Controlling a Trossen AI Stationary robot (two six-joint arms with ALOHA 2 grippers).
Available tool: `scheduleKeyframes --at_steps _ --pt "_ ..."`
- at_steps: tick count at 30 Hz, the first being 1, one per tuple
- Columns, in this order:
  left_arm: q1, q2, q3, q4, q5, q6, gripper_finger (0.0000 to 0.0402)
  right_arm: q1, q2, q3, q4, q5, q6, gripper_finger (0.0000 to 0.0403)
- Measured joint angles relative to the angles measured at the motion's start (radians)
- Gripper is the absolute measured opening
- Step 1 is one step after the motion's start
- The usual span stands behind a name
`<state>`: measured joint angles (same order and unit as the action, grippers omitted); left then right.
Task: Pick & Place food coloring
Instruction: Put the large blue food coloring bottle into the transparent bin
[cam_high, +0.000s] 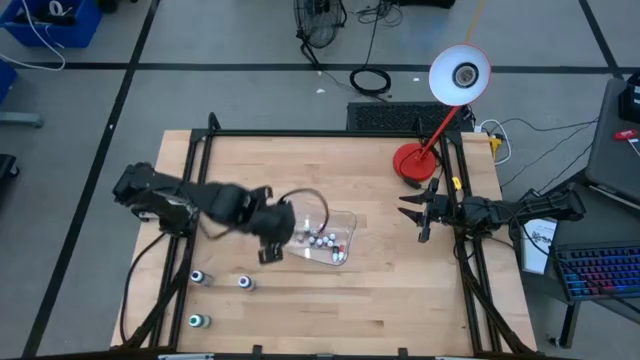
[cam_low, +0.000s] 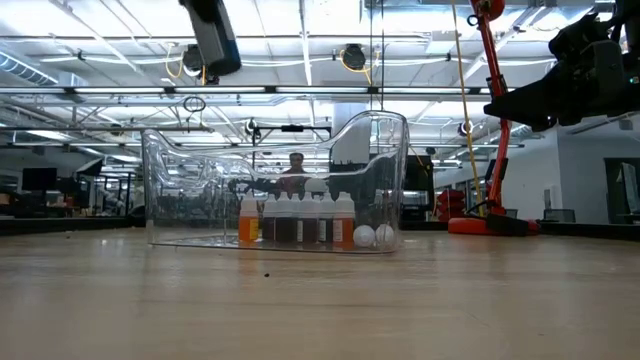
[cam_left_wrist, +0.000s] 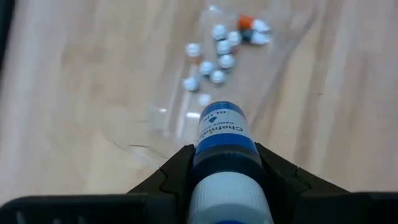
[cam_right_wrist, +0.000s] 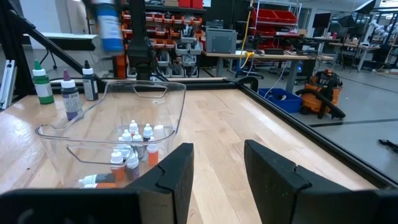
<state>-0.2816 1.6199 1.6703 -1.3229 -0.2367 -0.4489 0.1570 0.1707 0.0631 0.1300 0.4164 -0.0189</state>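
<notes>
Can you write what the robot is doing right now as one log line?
left gripper: shut on blue bottle, above clear tray | right gripper: waiting, empty | three bottles on table

Both arms matte black w/ black cabling; right tool (cam_right_wrist: 214, 177) has chunky angular black fingers.

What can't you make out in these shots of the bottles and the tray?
- Bottle in left gripper: label readable in left wrist view, but a smear in right wrist view.
- Bottles in tray: too small to count in high view, overlapping in low view.
- Three loose bottles: tiny, labels unreadable.
</notes>
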Motion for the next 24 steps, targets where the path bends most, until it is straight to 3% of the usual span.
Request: scheduleKeyframes --at_steps 7,10,24 --pt "0.206 0.055 -0.028 0.032 0.004 0.261 0.0132 0.0 0.0 0.0 0.001 0.0 0.0 0.013" --pt "0.255 0.103 -0.058 0.083 0.053 0.336 0.0132 0.0 0.0 0.0 0.001 0.0 0.0 0.013" --pt "0.291 0.365 -0.085 0.102 0.118 0.401 0.0132 0.0 0.0 0.0 0.001 0.0 0.0 0.013"
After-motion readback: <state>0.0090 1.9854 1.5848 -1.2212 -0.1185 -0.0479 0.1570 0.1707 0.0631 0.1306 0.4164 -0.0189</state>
